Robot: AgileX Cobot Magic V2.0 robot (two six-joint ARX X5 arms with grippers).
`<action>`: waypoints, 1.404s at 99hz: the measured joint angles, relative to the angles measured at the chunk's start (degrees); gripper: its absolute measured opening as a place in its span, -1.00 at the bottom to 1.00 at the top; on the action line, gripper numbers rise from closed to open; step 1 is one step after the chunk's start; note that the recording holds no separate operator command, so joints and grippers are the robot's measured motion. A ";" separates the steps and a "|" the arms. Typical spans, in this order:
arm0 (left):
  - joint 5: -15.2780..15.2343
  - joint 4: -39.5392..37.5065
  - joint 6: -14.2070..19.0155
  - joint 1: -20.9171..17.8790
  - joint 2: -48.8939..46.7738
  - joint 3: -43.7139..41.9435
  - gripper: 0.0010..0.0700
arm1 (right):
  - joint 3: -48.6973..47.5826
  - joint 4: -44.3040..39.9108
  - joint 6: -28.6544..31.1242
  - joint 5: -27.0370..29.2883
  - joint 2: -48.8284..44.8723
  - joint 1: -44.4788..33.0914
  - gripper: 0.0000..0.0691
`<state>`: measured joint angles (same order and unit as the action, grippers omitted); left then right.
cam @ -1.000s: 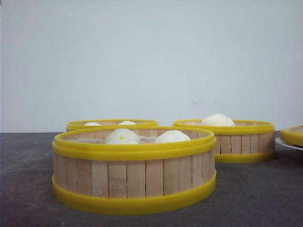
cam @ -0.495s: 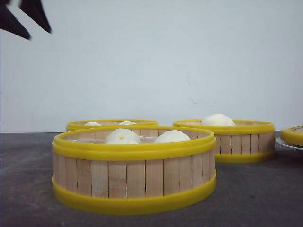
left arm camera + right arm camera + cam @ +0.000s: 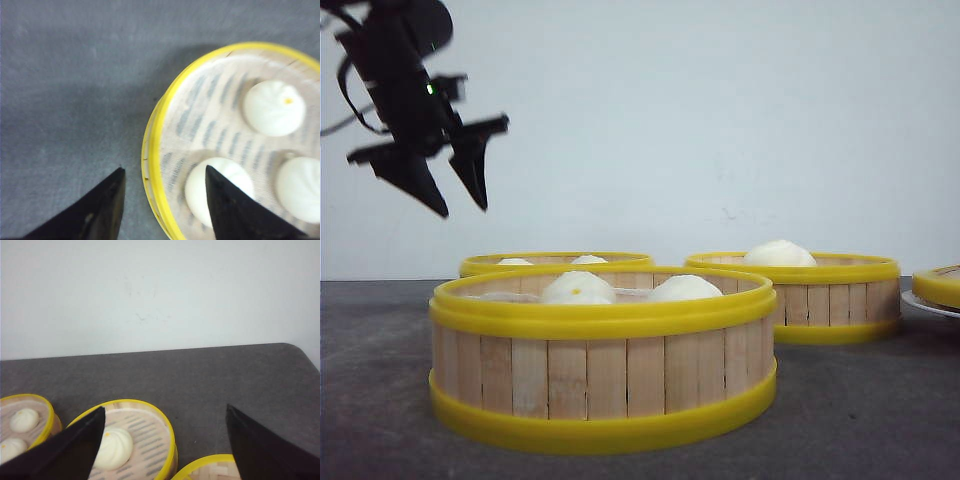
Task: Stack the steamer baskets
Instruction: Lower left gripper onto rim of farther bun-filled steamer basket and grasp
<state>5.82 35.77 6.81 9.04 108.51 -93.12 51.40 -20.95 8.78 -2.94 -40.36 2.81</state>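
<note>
Black and spread apart, the left gripper (image 3: 463,208) hangs above the table (image 3: 860,410), holding nothing; in its wrist view the fingers straddle the yellow rim of one basket (image 3: 155,150) without touching it. The right gripper (image 3: 165,450) is wide open and empty, its fingertips in view in its wrist camera. The near basket (image 3: 605,360) stands in front and partly hides the rear left basket (image 3: 555,262); the rear right basket (image 3: 795,295) sits apart. White buns (image 3: 578,289) lie inside.
</note>
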 joint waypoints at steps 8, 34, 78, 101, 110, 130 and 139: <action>-0.04 0.31 0.00 0.02 2.64 -1.22 -0.16 | 0.00 -0.70 0.00 -0.04 -0.35 0.35 0.38; -1.86 0.76 -0.02 0.37 8.13 -4.15 -0.16 | 0.00 -2.40 -1.14 -0.04 -2.21 0.96 0.38; -4.24 0.92 -0.07 1.40 10.32 -4.15 -0.29 | 0.00 -2.34 -1.51 -0.04 -3.50 0.96 0.38; -4.28 1.64 -0.07 1.88 10.47 -4.15 -0.61 | 0.00 -2.34 -1.51 -0.04 -3.69 0.96 0.38; -4.33 2.12 -0.07 2.12 10.82 -4.15 -0.62 | 0.00 -2.34 -1.51 -0.04 -3.72 0.96 0.38; -5.46 2.62 0.28 2.12 11.39 -4.33 -0.90 | 0.00 -2.36 -1.51 -0.04 -3.74 0.96 0.38; -6.45 4.61 0.26 2.12 11.54 -5.51 -0.93 | 0.00 -2.36 -1.51 -0.04 -3.74 0.96 0.38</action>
<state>-0.62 40.38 7.07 11.16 120.05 -98.63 51.40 -23.31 7.27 -2.98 -44.10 3.77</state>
